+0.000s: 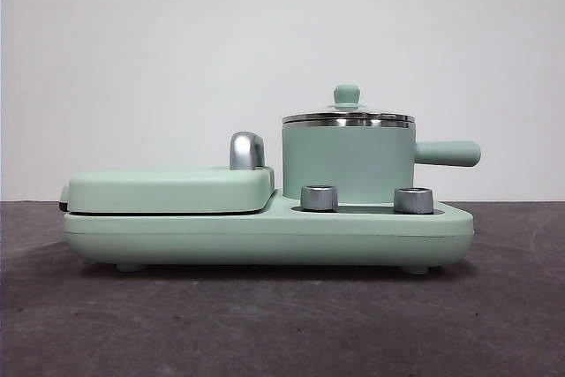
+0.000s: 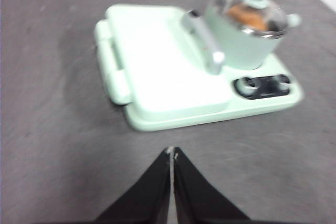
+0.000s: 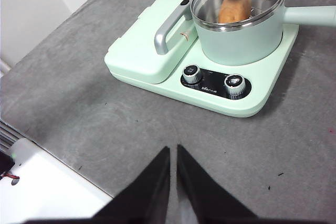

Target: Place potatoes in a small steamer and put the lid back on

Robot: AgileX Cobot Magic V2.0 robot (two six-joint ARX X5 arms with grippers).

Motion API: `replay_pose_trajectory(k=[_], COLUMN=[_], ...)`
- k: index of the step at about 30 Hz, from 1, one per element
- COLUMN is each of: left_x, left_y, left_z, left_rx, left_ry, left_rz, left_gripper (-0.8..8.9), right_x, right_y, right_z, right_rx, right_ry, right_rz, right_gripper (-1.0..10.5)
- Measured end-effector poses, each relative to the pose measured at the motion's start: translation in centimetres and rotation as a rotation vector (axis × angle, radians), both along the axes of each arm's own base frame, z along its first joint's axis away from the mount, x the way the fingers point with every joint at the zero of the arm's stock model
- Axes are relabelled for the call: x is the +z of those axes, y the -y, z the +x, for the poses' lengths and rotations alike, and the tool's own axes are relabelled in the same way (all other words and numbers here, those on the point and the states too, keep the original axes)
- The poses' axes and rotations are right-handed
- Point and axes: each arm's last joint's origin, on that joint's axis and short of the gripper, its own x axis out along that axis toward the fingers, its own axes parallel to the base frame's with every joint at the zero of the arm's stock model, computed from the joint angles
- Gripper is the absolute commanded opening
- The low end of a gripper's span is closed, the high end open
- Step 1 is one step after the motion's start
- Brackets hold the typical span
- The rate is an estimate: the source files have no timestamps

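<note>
One potato (image 3: pixel 234 8) lay inside steamer (image 1: pixel 348 162), under lid (image 1: pixel 348 117) seated on its rim. Beside steamer, on same base (image 1: pixel 265 234): flat griddle (image 1: pixel 168 190) with steel handle (image 1: pixel 246 151); two knobs (image 1: pixel 319 198) in front. Left gripper (image 2: pixel 172 153) and right gripper (image 3: pixel 173 149) well apart from steamer, jaws pressed together, nothing held.
</note>
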Motion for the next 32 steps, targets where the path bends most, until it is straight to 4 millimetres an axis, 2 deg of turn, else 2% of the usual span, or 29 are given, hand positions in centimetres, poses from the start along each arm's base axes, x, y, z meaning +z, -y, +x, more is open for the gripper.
replay_pose_trajectory(k=[5,10,13,16,20,28,32], left_x=[-3.5,-5.6,-8.1,-11.5,-15.4,-15.4,-15.5], left_y=[-0.7,-0.9,-1.0,-1.2,-1.6,-2.4,-2.4], left_z=[0.7,2.3,3.3,4.1,4.9,5.0,5.0], left_rx=[0.19,0.285,0.322,0.353,0.392,0.475,0.43], left_ry=[0.008,0.286,0.408,0.408,0.286,0.312,0.317], left_rz=[0.018,-0.046,-0.021,0.032,0.101,0.128,0.149], left_gripper=[0.06,0.06,0.06,0.06,0.06,0.06,0.06], right_x=[0.0,0.0,0.0,0.0,0.0,0.0,0.0], right_y=[0.0,0.0,0.0,0.0,0.0,0.0,0.0], right_z=[0.0,0.0,0.0,0.0,0.0,0.0,0.0], right_rx=[0.0,0.0,0.0,0.0,0.0,0.0,0.0], right_ry=[0.0,0.0,0.0,0.0,-0.001,0.0,0.0], right_rz=[0.0,0.0,0.0,0.0,0.0,0.0,0.0], right_gripper=[0.2,0.2,0.2,0.2,0.2,0.2,0.2])
